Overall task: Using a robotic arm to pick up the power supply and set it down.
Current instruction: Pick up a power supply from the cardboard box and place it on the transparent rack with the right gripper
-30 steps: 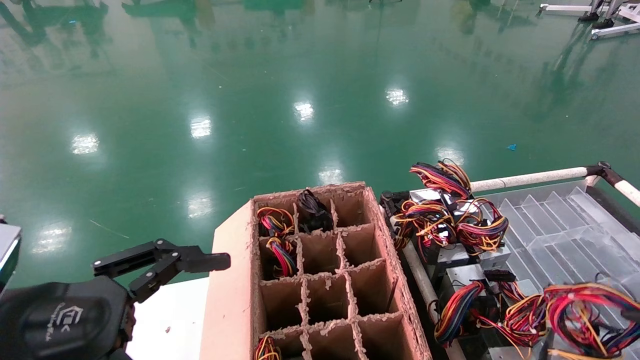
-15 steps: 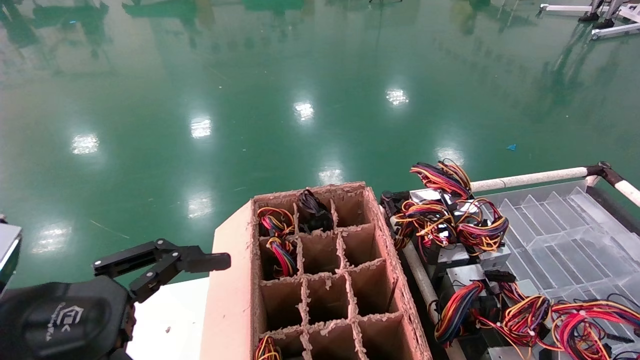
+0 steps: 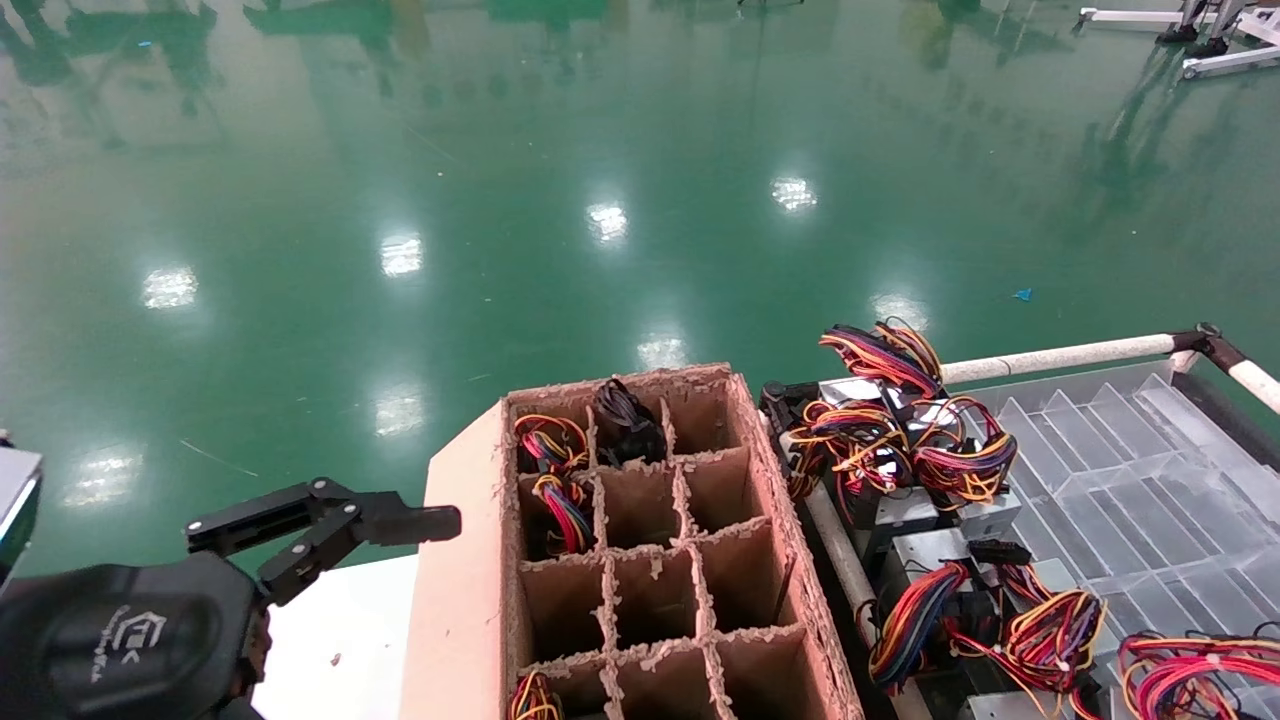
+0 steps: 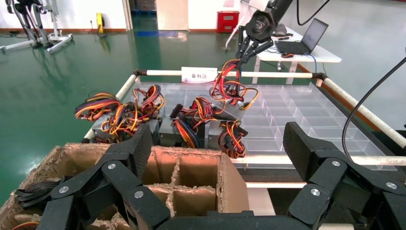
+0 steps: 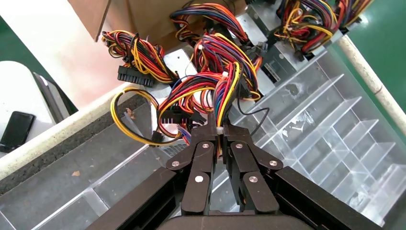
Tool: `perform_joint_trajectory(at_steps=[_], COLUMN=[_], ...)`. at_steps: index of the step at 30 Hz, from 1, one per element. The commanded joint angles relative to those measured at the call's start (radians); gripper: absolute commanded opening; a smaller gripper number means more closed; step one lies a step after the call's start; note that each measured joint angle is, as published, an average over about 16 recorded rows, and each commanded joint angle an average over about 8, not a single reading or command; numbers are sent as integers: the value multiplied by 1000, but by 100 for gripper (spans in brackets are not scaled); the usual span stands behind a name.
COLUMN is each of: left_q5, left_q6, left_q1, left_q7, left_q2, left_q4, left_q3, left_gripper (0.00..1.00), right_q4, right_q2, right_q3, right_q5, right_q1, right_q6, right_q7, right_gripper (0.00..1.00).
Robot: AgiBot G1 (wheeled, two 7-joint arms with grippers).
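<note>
My right gripper (image 5: pixel 219 130) is shut on the red, orange and yellow wire bundle (image 5: pixel 210 91) of the power supply, whose silver box (image 5: pixel 173 149) shows just beyond the fingers. In the left wrist view the robotic arm's gripper (image 4: pixel 245 48) holds that bundle (image 4: pixel 231 88) up over the clear tray. In the head view only its wires (image 3: pixel 1195 668) show, at the lower right edge. My left gripper (image 3: pixel 430 522) stays open and empty beside the cardboard box (image 3: pixel 465 560).
The cardboard box has a grid of cells, a few with wired units (image 3: pixel 560 500) in them. Several other power supplies (image 3: pixel 900 440) lie at the near-box end of the clear divided tray (image 3: pixel 1150 470), framed by a white rail (image 3: pixel 1060 356). Green floor lies beyond.
The held wire bundle at the lower right of the head view has slid down and right, toward the frame's edge. The left arm has not moved.
</note>
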Motion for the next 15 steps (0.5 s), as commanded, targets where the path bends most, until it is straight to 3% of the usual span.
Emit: perform_joint_trajectory(at_steps=[1, 15], left_q5=[0, 0], left_q6=[0, 0], left_q1=[0, 0], left_q7=[0, 0], left_q2=[0, 0], left_q4=[0, 0], left_q3=[0, 0], left_gripper=[100, 100], right_q4=[-2, -72], right_q2=[9, 10], right_q3=[-3, -11], right_q5=[1, -37], right_q1=[3, 9], right_q6=[1, 1], right_q7=[-1, -42], right_gripper=[0, 0])
